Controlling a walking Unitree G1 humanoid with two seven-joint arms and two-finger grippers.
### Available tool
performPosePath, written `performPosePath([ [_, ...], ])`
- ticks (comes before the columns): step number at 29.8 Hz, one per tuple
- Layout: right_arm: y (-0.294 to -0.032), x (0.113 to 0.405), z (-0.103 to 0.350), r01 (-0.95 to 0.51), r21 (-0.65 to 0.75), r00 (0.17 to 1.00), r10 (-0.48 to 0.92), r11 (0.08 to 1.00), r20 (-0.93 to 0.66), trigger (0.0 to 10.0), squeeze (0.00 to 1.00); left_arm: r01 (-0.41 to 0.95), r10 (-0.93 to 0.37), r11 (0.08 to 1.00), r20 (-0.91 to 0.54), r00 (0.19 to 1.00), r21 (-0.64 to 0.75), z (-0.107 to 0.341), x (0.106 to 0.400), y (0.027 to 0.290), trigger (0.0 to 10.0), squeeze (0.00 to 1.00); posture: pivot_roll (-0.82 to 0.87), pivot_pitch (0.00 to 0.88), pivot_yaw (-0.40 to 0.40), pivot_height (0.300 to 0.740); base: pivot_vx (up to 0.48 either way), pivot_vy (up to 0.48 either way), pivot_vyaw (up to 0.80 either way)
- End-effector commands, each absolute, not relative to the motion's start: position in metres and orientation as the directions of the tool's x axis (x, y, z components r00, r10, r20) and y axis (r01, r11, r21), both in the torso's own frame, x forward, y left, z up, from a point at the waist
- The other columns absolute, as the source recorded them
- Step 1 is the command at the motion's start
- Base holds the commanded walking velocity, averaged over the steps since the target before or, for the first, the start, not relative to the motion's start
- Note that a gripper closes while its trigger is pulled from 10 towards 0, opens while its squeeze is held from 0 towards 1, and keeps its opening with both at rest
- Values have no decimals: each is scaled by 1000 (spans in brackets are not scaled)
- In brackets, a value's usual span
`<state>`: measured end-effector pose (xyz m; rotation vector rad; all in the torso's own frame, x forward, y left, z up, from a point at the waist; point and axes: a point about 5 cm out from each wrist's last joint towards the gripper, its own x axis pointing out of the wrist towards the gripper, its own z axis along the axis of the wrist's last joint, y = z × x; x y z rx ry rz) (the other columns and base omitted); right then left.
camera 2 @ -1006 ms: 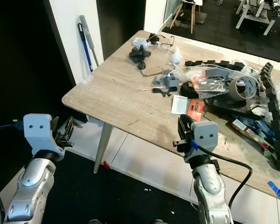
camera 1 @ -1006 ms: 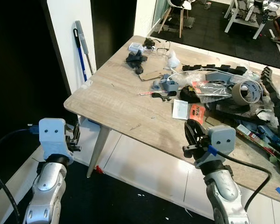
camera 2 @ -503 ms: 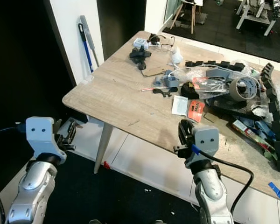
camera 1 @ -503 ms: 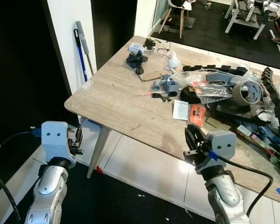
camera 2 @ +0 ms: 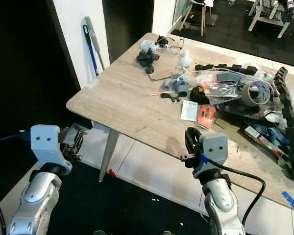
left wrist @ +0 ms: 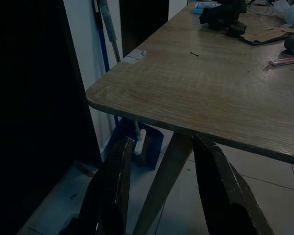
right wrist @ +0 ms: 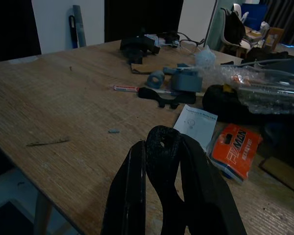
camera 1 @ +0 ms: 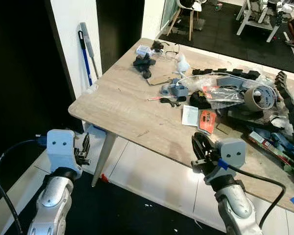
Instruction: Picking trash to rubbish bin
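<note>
Gripping a black part (right wrist: 162, 147), right tool (right wrist: 161, 196) above table (camera 1: 122, 105); left tool (left wrist: 161, 196) apart, low.

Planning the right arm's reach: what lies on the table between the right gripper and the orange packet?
Only bare wood lies between the right gripper and the orange packet, as the right wrist view shows; a white leaflet lies beside that line.

A wooden table (camera 1: 122, 105) stands on a white tiled floor (camera 1: 152, 174). On its top, toward two o'clock, lie a white leaflet (camera 1: 189, 115), an orange packet (camera 1: 207, 120) just beside it, a tape roll (camera 1: 258, 96) and black foam strips (camera 1: 289, 105); black parts (camera 1: 144, 62) sit at twelve.
</note>
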<state>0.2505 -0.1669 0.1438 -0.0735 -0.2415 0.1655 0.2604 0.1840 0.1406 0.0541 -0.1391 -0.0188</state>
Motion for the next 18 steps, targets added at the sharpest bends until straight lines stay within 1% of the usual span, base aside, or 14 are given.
performPosePath([
  [1,-170,248,143,-145,-84,962,160,986,222,10000,0,26,-32,998,128,991,49,140,259,182,10000,0,-38,139,-33,740,0,0,0],
  [18,-169,249,143,-150,-80,963,163,986,212,10000,0,33,-38,999,127,991,41,140,259,177,10000,0,-37,159,-28,740,0,0,-428],
])
